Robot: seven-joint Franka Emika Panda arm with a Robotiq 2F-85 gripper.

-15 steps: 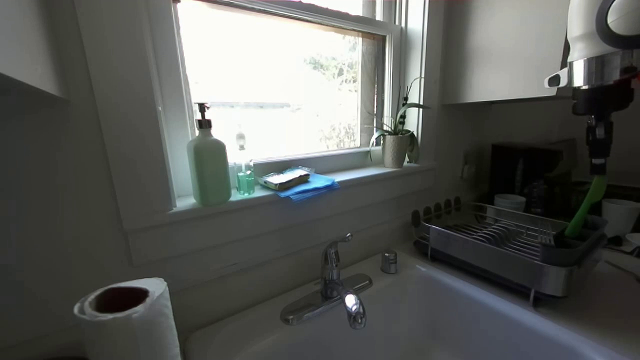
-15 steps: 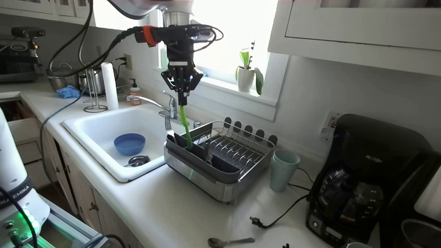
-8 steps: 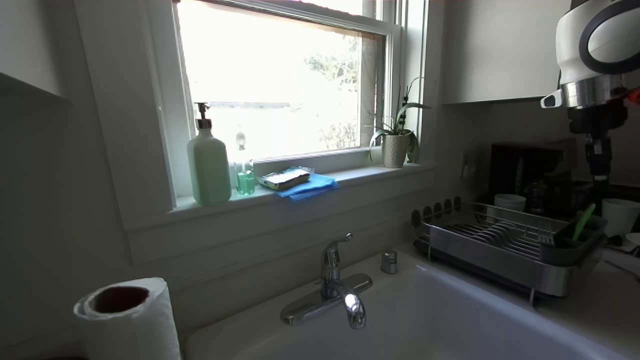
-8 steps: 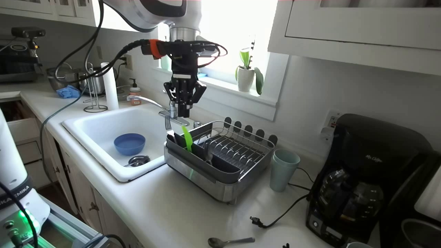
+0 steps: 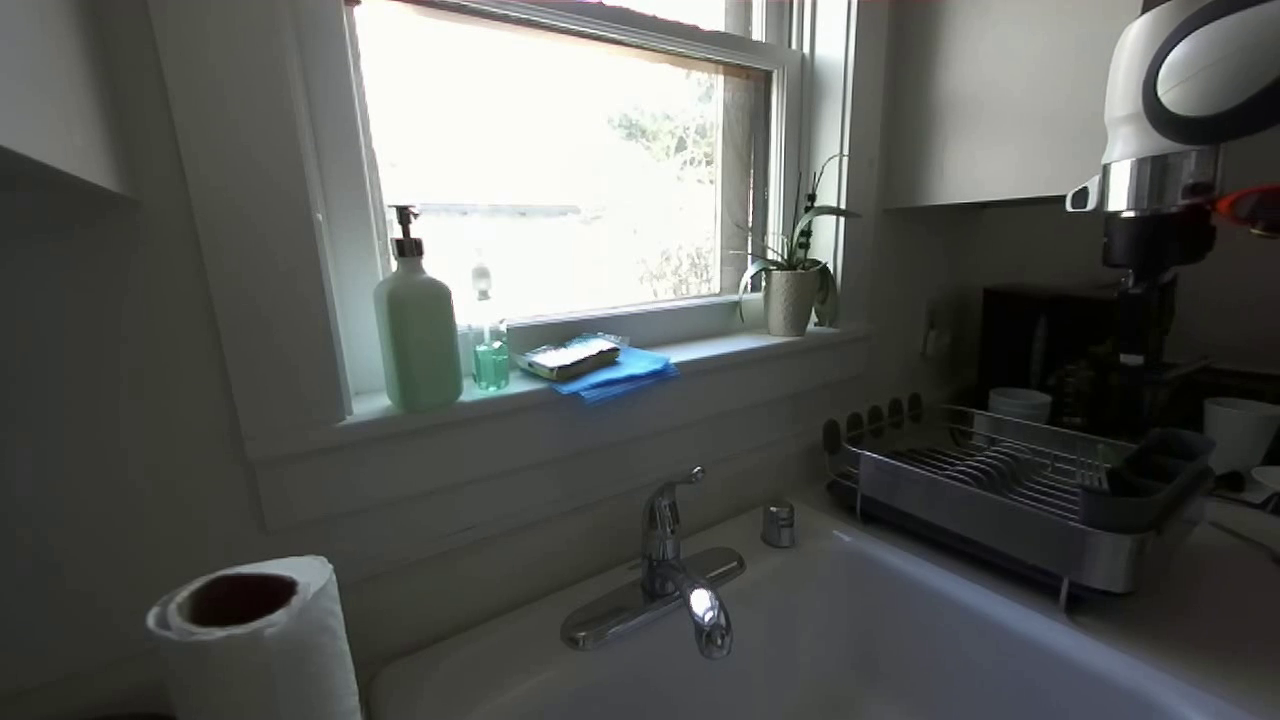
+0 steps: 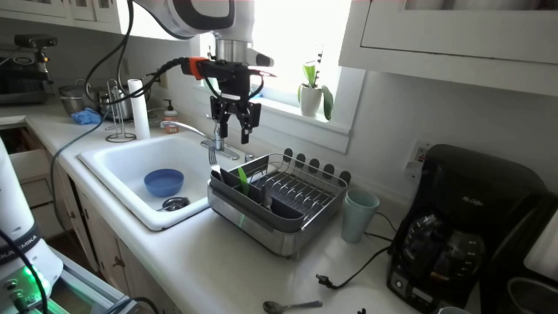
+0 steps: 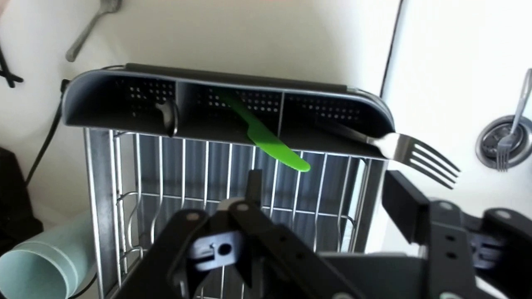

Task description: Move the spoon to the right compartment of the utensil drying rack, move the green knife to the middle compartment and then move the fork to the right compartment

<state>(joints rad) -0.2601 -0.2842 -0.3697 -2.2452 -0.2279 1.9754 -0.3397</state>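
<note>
Under a bright window (image 6: 287,39), the white kitchen surface (image 6: 205,257) is broken by a sink (image 6: 130,157), beside whose edge the utensil drying rack (image 6: 261,237) is set. Above the rack the tool (image 6: 234,134) is held, its fingers spread to a clear gap with nothing gripped. Below it, apart from its fingertips, the green knife (image 7: 270,143) is stood at a tilt in the middle compartment of the dark holder (image 7: 208,77), fitted along the rack's side toward the surface's front edge. The fork (image 7: 399,146) is leaned in the compartment nearest the sink, its tines projected past the rack's corner and, in the wrist view, close by one finger; the spoon (image 7: 168,114) is stood in the compartment farthest from the sink. Nested pale blue-green cups (image 6: 354,224) are stood just beside the rack's end opposite the sink, a black coffee maker (image 6: 484,183) near the wall (image 6: 392,117). A loose spoon (image 6: 274,307) is laid on the surface off the rack's front corner. Brushed metal is seen on the rack's sides, thin bent wire across its floor, round holes in the holder's bottom.
</note>
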